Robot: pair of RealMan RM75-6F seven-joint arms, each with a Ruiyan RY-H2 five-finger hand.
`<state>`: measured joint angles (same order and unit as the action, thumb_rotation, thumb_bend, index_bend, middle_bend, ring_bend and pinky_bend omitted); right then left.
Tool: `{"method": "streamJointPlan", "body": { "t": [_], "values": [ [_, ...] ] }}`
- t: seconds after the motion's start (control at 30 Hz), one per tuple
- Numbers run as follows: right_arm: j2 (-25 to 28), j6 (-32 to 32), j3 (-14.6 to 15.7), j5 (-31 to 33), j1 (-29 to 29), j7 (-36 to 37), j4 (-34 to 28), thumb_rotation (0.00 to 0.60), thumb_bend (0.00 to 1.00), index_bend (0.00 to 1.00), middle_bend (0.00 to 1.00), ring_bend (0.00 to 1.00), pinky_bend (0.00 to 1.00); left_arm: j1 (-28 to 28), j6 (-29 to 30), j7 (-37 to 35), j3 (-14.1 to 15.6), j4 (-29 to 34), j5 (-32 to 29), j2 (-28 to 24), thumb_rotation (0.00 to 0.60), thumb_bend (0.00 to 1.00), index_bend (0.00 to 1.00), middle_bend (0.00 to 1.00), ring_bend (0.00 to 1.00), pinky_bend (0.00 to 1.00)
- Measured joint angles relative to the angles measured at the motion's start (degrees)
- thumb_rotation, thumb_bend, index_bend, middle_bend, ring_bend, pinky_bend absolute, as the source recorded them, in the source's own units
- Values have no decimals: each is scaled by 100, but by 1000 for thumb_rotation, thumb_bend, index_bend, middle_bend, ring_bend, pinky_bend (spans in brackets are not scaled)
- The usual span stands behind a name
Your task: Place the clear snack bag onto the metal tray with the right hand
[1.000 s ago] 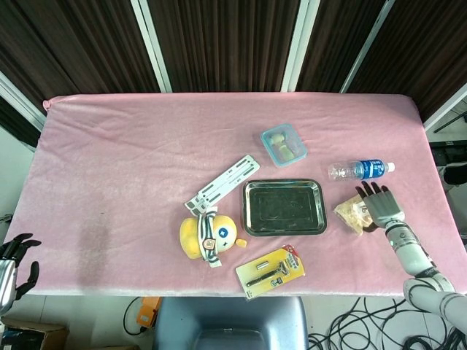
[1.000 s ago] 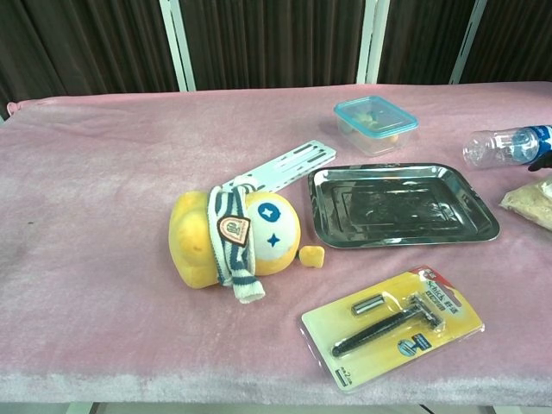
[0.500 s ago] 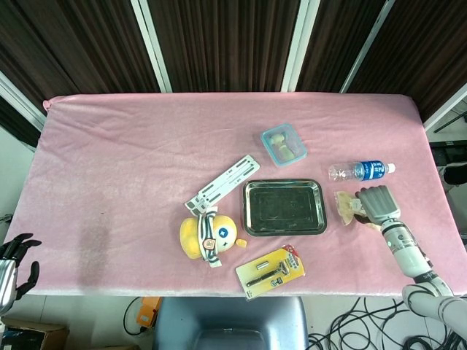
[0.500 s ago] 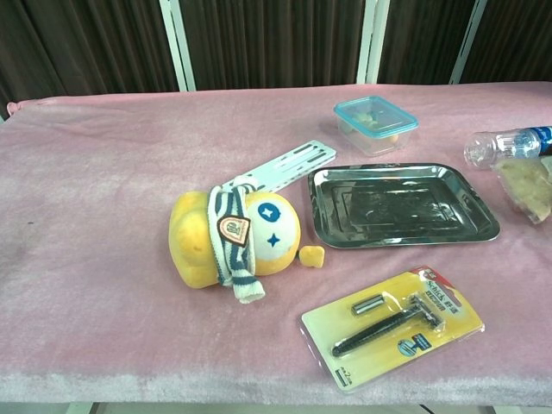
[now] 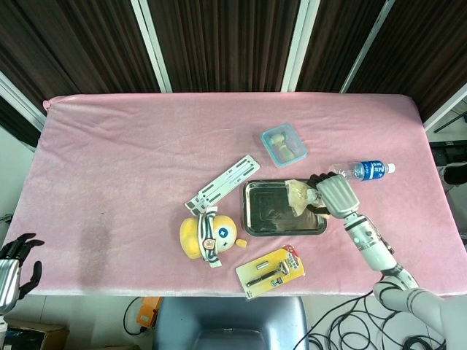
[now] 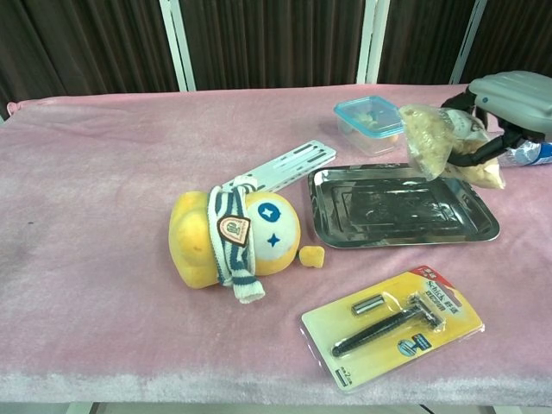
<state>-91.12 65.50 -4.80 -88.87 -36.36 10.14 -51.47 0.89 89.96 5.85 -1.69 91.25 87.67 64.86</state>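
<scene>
My right hand (image 5: 332, 194) (image 6: 509, 108) holds the clear snack bag (image 5: 300, 197) (image 6: 431, 138), which shows pale crumbly pieces inside. The bag hangs in the air over the right part of the metal tray (image 5: 263, 217) (image 6: 345, 231), a shallow rectangular steel tray near the table's middle. In the chest view the bag is lifted well above the tray's far right corner. My left hand (image 5: 16, 264) hangs off the table's front left corner, fingers apart and holding nothing.
A water bottle (image 5: 363, 170) lies just behind my right hand. A blue-lidded food box (image 5: 283, 144) (image 6: 376, 123) stands behind the tray. A yellow plush toy (image 5: 209, 236) (image 6: 231, 237), a white plastic strip (image 5: 222, 181) and a packaged razor (image 5: 271, 271) (image 6: 392, 326) lie left and in front.
My right hand has lifted the snack bag from the table right of the tray and carried it leftward, now over the tray's right side. The left hand stays put.
</scene>
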Motion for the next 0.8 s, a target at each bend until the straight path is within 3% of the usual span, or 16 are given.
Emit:
{"method": "streamJointPlan", "body": {
  "t": [0.1,0.23,0.57,0.8],
  "values": [
    [-59,-358,-31,90,-71,-165,-59,600,256,0,0,0,48,-20,24,-34,7,-2,-2,-20,600,515,342,241,300,510],
    [-48,-411,-43,152,-83,-400,-242,600,149,0,0,0,43,-35,49,-62,0,-11,-11,-15,600,515,343,240,300,509],
    [674,326,25,30,234,-229,-1102,600,102,0,0,0,18,-1,-25,24,6,4,-25,6,600,515,342,241,300,510],
    [1422,968,44,326,963,-600,-2193,600,102,0,0,0,82,-17,6,18,8,6,-21,1,600,515,342,241,300,510]
  ]
}}
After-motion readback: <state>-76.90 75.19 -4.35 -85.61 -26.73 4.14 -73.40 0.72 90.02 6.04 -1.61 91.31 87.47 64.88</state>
